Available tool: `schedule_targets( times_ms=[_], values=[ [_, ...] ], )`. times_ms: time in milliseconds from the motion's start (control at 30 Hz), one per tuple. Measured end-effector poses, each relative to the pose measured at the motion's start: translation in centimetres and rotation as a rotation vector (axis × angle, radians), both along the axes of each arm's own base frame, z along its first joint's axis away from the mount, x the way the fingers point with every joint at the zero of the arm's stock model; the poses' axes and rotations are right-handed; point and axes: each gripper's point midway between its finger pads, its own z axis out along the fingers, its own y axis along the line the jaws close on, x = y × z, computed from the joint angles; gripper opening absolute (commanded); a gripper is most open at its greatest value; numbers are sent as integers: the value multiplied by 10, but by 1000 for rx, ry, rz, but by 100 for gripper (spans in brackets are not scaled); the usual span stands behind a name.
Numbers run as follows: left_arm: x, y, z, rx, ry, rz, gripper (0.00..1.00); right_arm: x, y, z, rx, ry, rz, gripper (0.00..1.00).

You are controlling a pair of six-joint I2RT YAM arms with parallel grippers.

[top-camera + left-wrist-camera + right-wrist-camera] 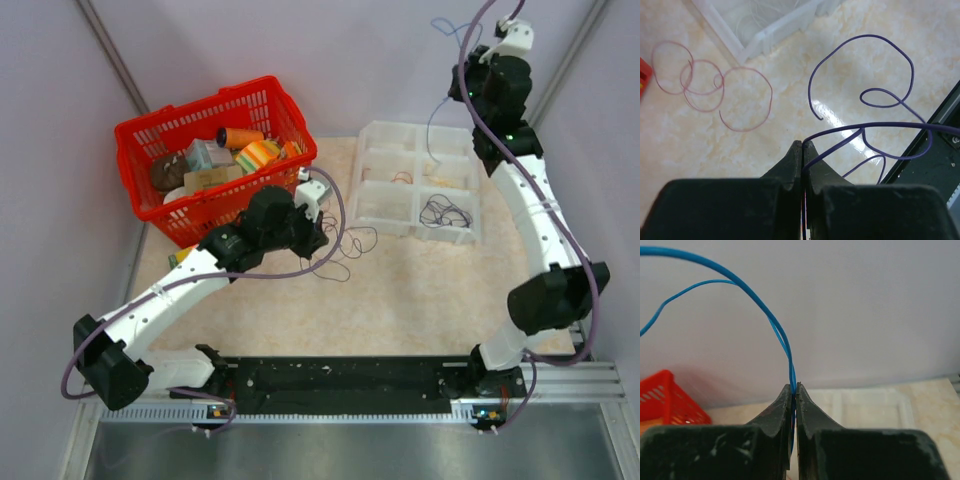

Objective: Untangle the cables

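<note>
A: Left gripper (802, 145)?
B: Clenched on the purple cable (862, 80), at the tray's (366, 180) 8 o'clock; right gripper (794, 388) pinches the blue cable (760, 302), raised at its 1 o'clock.

The marbled beige table (420, 290) carries a red basket (215, 205), a clear divided tray (390, 145) and loose cables (350, 245).

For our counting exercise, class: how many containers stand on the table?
2. A red plastic mesh basket stands far left; a clear plastic compartment tray sits to its right in the top view. None seems hidden.
</note>
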Motion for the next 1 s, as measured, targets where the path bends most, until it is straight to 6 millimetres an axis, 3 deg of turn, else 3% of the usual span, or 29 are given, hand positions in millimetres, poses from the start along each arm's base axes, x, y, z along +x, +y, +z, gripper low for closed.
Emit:
schedule_targets(
  times_ms=[133,233,367,600,800,1000],
  values=[
    [6,-3,37,-28,-66,-7,0,41,-26,-93,-34,181,-64,0],
    [10,-3,65,-54,-114,-4,0,56,-41,-129,-38,250,-90,0],
    [16,-2,102,-91,-182,6,0,65,-47,-138,-30,257,-99,0],
    [21,5,136,-119,-233,38,0,83,-48,-109,-7,163,-89,0],
    [28,3,161,-140,-277,44,0,95,-60,-131,1,201,-96,0],
    [31,2,164,-130,-283,39,0,105,-63,-155,-1,244,-96,0]
  ],
)
